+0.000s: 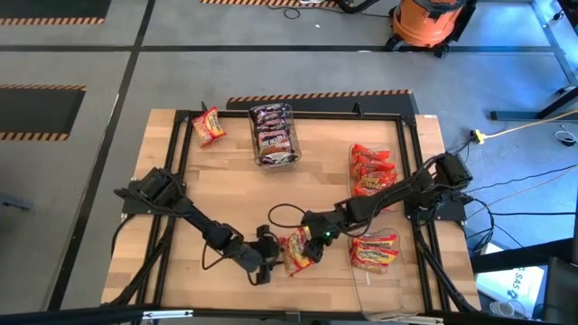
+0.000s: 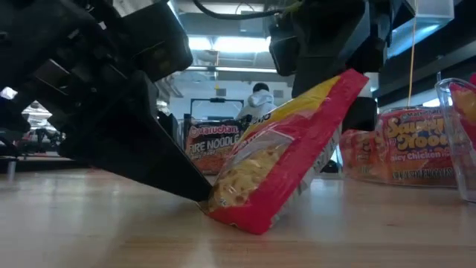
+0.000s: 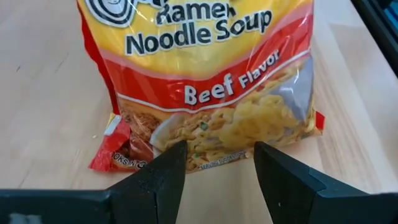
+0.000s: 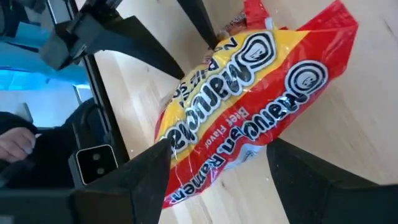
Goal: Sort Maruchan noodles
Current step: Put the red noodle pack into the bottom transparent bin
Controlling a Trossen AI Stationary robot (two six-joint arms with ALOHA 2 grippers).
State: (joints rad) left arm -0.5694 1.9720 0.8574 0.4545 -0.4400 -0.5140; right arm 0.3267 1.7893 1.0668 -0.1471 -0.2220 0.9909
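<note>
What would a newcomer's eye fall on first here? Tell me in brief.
The yellow-and-red beef ramen packet near the table's front edge, tilted up off the wood, with the right gripper closed on its upper end and the left gripper open at its lower edge. Next, bins of sorted packets: dark ones at the back, red ones on the right.

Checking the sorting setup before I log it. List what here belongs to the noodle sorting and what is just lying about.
Belongs:
beef ramen packet, tilted, right gripper shut on it, left gripper open at its low end
loose packet
packets in clear bins
dark packets

Lying about:
orange vacuum
yellow cable
</note>
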